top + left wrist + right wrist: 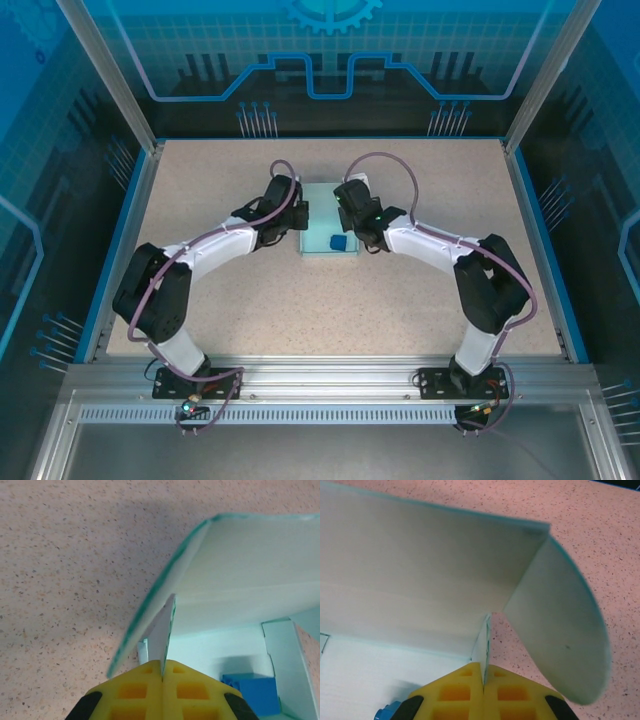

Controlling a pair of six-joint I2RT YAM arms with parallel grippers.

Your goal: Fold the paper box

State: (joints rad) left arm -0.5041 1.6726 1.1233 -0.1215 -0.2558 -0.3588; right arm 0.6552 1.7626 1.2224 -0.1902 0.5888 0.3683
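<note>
The paper box (pixel 328 205) is pale sky-blue card, half raised in the middle of the table. My left gripper (pixel 298 215) pinches its left side and my right gripper (pixel 346 212) its right side. In the left wrist view the yellow fingers (pixel 135 692) are shut on a thin upright side wall of the paper box (pixel 250 575), whose big panel arches overhead. In the right wrist view my right gripper (pixel 483 672) is shut on the other side wall of the paper box (pixel 420 565), with a rounded flap (pixel 560 630) hanging to the right.
A small dark blue object (pixel 338 242) lies on the box floor, also visible as a blue block (pixel 252 692) near the left fingers. The speckled beige table (pixel 420 300) is ringed by a blue rim (pixel 540 230) and metal posts.
</note>
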